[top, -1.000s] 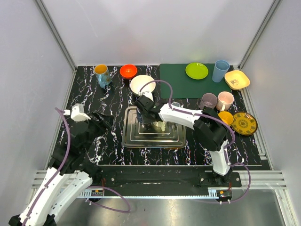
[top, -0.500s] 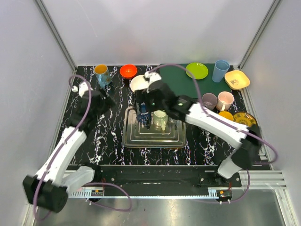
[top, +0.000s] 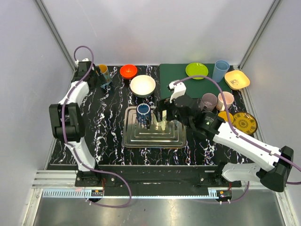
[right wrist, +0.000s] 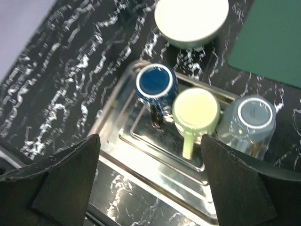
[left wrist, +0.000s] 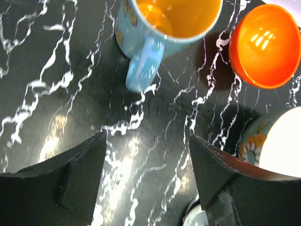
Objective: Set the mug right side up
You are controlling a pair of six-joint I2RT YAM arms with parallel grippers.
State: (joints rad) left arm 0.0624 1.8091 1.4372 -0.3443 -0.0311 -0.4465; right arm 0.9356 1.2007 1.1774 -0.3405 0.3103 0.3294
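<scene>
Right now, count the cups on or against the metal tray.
3: a dark blue mug at the left of the tray, a pale green mug beside it, and a grey-blue cup at its right edge. None seems hidden.

mug (right wrist: 196,110) | pale green; stands in tray (right wrist: 141,155); handle twd near edge; which end up n/clear

Black marbled counter (top: 108,136), steel tray (top: 129,141) centre, green mat (top: 174,81) far right, white bowl (top: 142,85), orange bowl (top: 128,71) and blue mug (top: 102,74) far left.
</scene>
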